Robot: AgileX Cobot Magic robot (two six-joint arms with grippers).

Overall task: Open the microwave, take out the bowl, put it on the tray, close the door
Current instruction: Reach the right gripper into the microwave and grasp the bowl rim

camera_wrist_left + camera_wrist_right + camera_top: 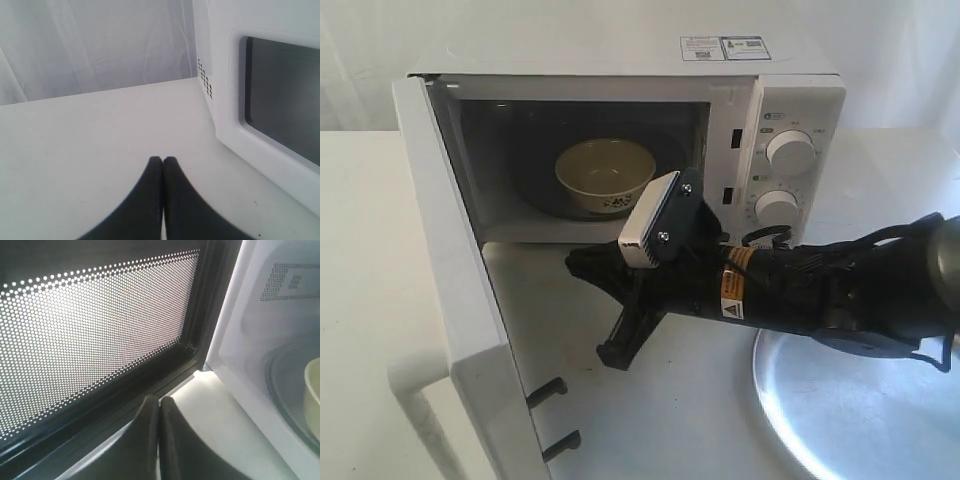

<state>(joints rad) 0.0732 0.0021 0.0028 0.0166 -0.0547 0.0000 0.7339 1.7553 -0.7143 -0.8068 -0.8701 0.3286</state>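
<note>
Right gripper [159, 401], clenched on nothing, faces the open door [90, 330]; reaching in thus could shove the bowl [605, 175], seemingly at its eleven o'clock.

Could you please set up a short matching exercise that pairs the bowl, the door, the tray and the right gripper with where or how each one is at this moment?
Things:
1. bowl
2. door
3. tray
4. right gripper

Places or states:
A. swung wide open
B. shut, holding nothing
C. lying on the table
D. sitting inside the microwave

Pairs: 1-D, 2-A, 3-C, 4-B.
</note>
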